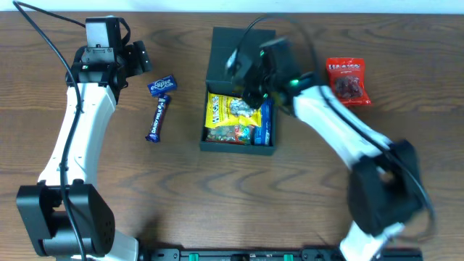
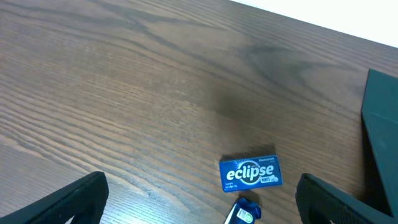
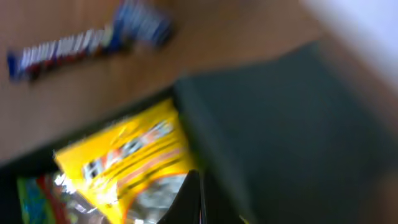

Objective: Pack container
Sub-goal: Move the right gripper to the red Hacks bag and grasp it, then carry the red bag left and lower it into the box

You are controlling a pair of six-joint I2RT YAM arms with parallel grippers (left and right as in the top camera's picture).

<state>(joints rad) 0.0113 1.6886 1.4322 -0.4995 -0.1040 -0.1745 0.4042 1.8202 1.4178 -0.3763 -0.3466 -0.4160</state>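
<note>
The dark teal container (image 1: 214, 80) stands at the table's middle, its flap lid (image 1: 233, 42) open at the back. A yellow snack packet (image 1: 226, 110) and a blue packet (image 1: 265, 125) lie inside. My right gripper (image 1: 254, 93) hangs over the container's far half; in the blurred right wrist view its fingers (image 3: 198, 200) are pressed together above the yellow packet (image 3: 127, 155), next to the container's wall (image 3: 280, 124). My left gripper (image 1: 139, 58) is open and empty; in its wrist view the jaws (image 2: 202, 208) straddle bare table near the Eclipse mints box (image 2: 250, 172).
The Eclipse mints box (image 1: 162, 85) and a blue candy bar (image 1: 157, 118) lie left of the container; the bar's end shows in the left wrist view (image 2: 244, 213). A red snack packet (image 1: 348, 81) lies at the right. The container's edge (image 2: 380, 124) shows in the left wrist view.
</note>
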